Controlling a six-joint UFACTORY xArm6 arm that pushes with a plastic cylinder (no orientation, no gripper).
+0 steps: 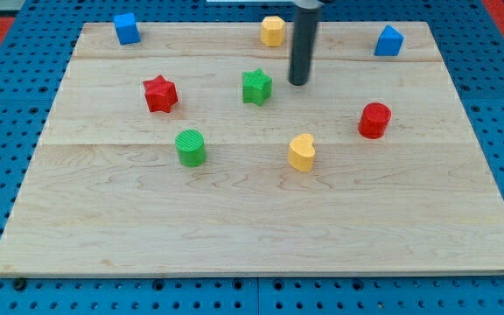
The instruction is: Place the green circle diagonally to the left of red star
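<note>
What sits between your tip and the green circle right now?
In the camera view, the green star sits just above the line from my tip to the green circle; the path itself is bare wood.

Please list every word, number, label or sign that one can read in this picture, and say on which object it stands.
None: no text, number or label can be read anywhere.
The wooden board, the coloured blocks, such as the green circle and the red star, and my tip are all plain.

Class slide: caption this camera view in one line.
My tip sits right of the green star, far from the green circle and red star.
</note>
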